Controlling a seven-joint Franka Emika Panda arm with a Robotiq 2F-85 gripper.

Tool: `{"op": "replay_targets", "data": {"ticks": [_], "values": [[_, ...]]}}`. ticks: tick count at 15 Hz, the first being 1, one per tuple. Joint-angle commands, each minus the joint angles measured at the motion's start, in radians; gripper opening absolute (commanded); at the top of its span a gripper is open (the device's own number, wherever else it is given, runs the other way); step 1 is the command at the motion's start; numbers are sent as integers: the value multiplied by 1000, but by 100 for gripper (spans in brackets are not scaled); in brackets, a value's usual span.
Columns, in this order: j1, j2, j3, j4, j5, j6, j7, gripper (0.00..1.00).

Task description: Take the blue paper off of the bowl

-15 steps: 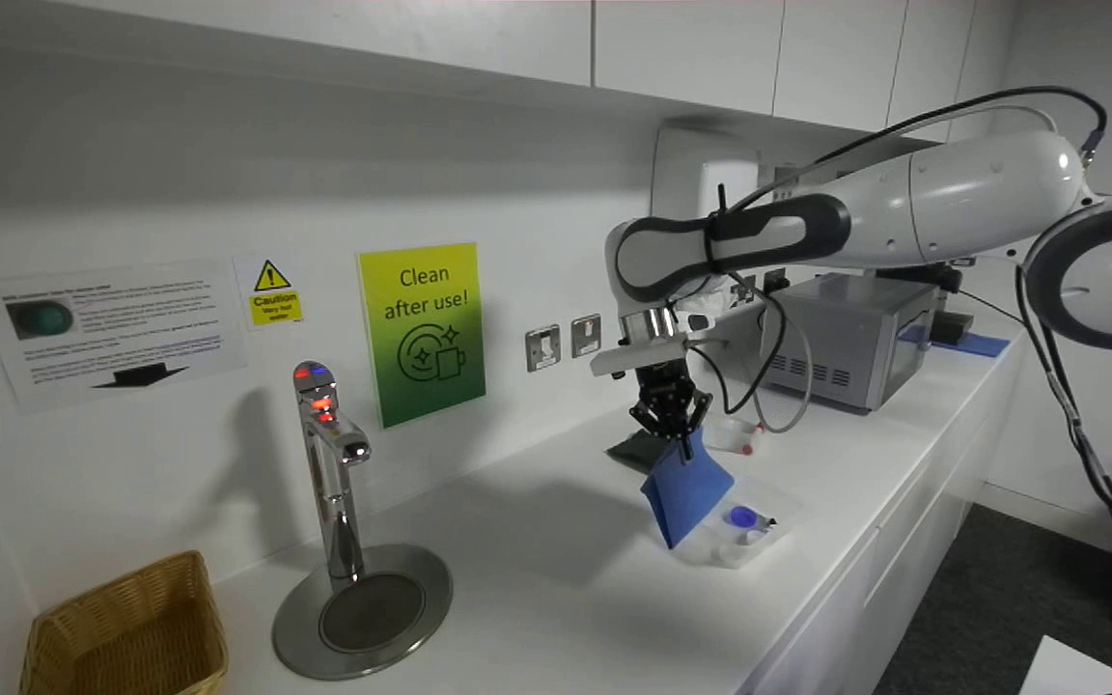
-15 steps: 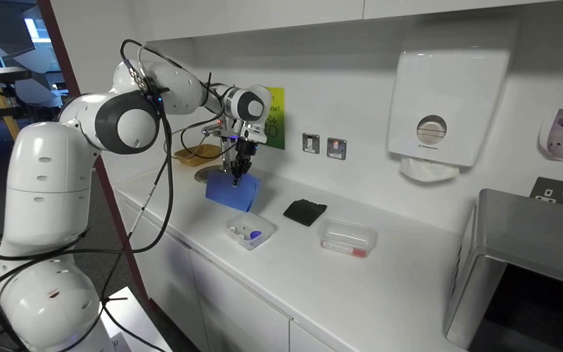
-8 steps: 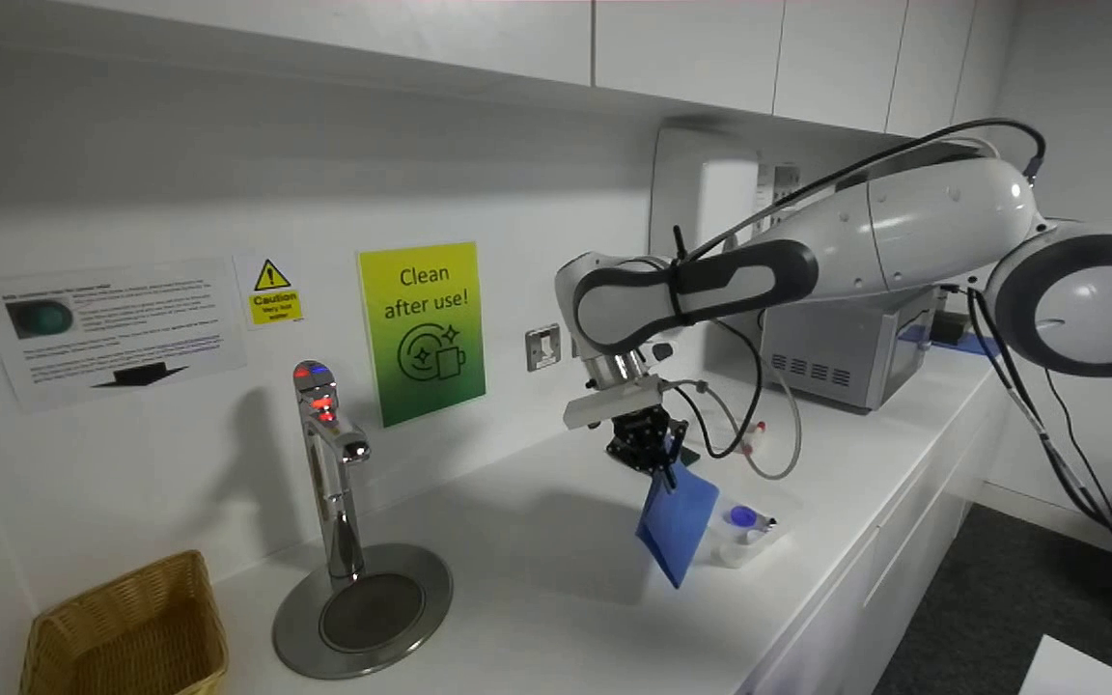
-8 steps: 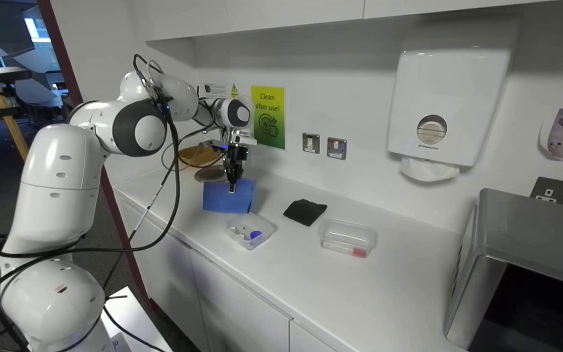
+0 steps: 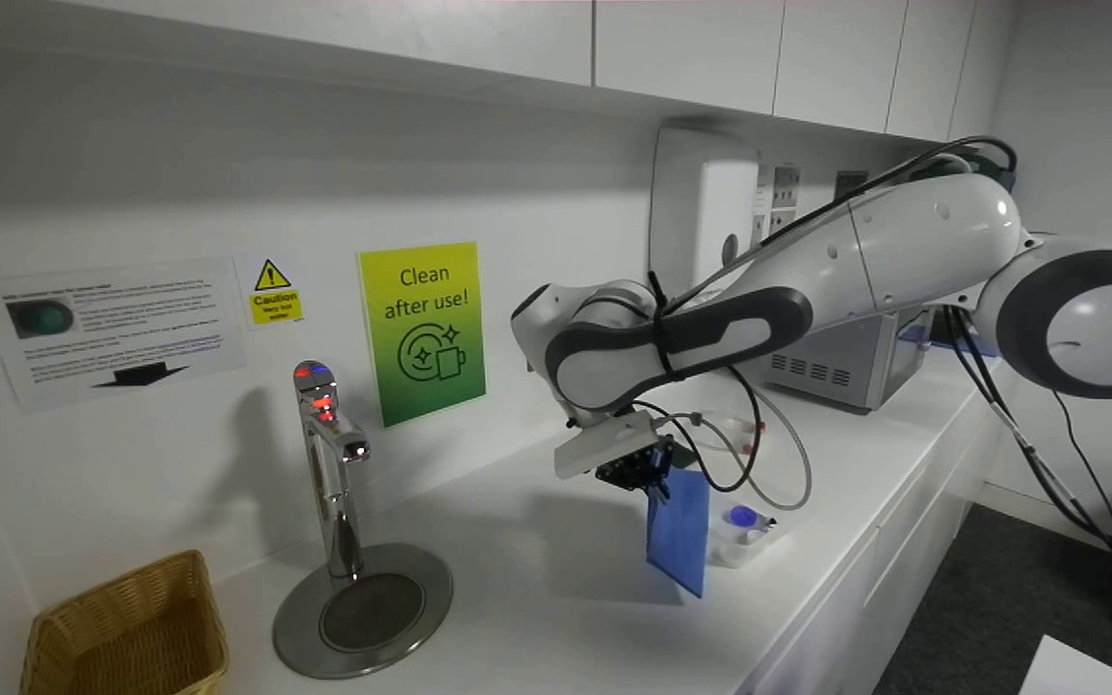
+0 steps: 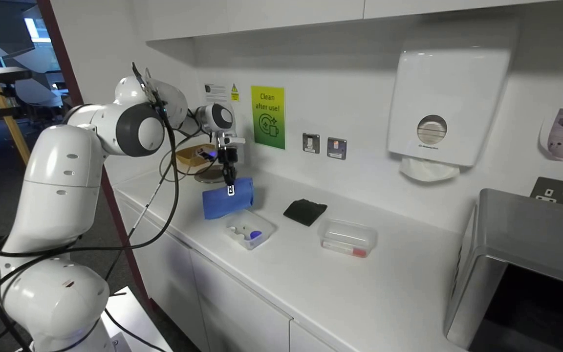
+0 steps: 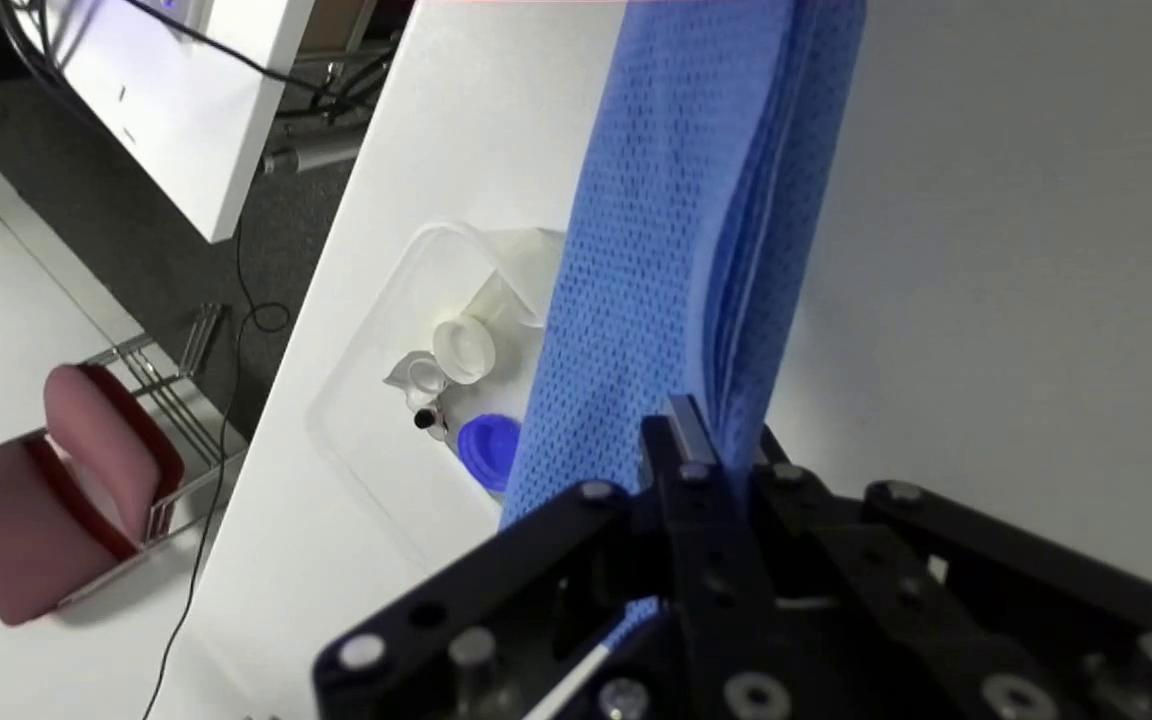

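Blue paper (image 7: 656, 220) is pinched in my gripper (image 7: 726, 450), lower and more upright than a second ago. In the wrist view, nine o'clock brings the clear tub (image 7: 396, 330), then the counter edge (image 7: 330, 240); pale worktop (image 7: 996, 300) spreads wide at three.

The arm (image 6: 52, 200) is glossy white with dark grey rings (image 6: 126, 130), strung with black cables (image 6: 176, 173); the gripper (image 7: 724, 450) is black, studded with silvery screws (image 7: 363, 652).
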Motion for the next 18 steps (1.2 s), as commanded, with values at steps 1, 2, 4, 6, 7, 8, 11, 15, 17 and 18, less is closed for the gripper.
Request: {"op": "replay_targets", "data": {"ticks": [1,2,4,6,7,8,11,15,17,18], "values": [[42,-28,13,-45,-121,9,-63,1],[51,-30,18,-61,-149,12,-80,1],[63,-32,29,-90,-192,25,-108,1],[67,-36,39,-124,-216,44,-140,1],[67,-45,47,-148,-223,60,-156,1],[60,-61,60,-180,-215,86,-187,1],[36,-110,88,-256,-166,182,-303,1],[-7,-186,106,-342,-75,309,-453,30],[-40,-225,105,-377,19,350,-533,45],[-57,-244,102,-389,69,352,-573,52]]}}
